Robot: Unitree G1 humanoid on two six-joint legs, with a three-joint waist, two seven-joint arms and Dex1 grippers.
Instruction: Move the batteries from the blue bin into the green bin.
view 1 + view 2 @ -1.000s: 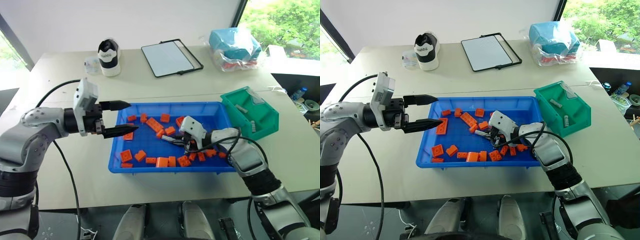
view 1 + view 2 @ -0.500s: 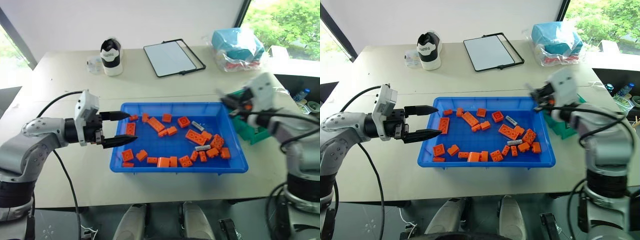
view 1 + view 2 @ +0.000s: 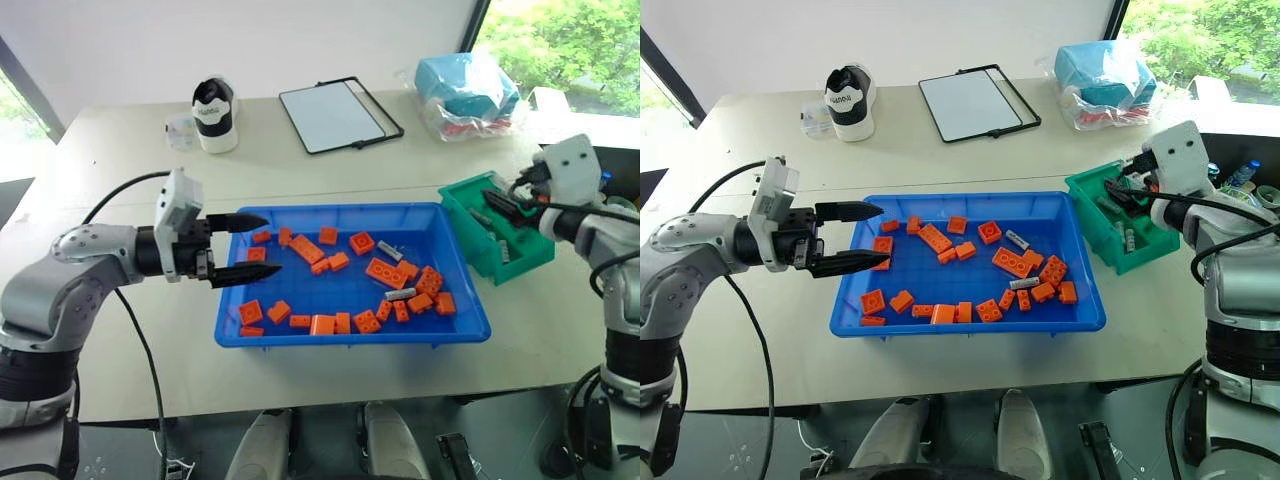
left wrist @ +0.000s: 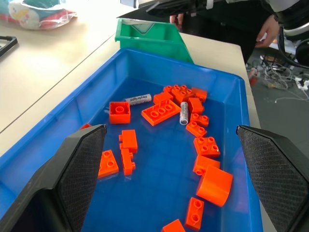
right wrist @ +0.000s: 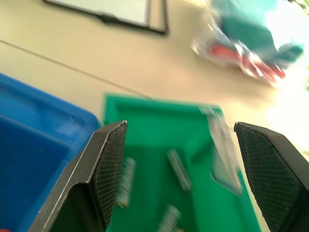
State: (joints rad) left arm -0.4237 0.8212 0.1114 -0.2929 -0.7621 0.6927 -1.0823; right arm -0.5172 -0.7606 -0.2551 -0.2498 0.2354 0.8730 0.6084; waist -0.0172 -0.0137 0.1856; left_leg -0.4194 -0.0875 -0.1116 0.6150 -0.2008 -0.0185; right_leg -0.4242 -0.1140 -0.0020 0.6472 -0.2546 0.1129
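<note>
Lifted from the shallow bright-blue plastic bin (image 3: 455, 330), the right tool (image 3: 1120, 190) is now spread empty over the deep teal-green plastic bin (image 3: 1087, 205), where three silvery cylindrical batteries (image 5: 177, 170) are seen; two are left in blue. The left tool (image 3: 250, 245) is held open, empty.

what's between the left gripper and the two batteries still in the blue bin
In the left wrist view, orange bricks lie between the left gripper and both batteries.

Head stereo pair looks down over large shallow bright-blue plastic tray (image 3: 352, 275); wrist cams sit close: left along tray, right over teal-green plastic bin (image 5: 188, 145).
</note>
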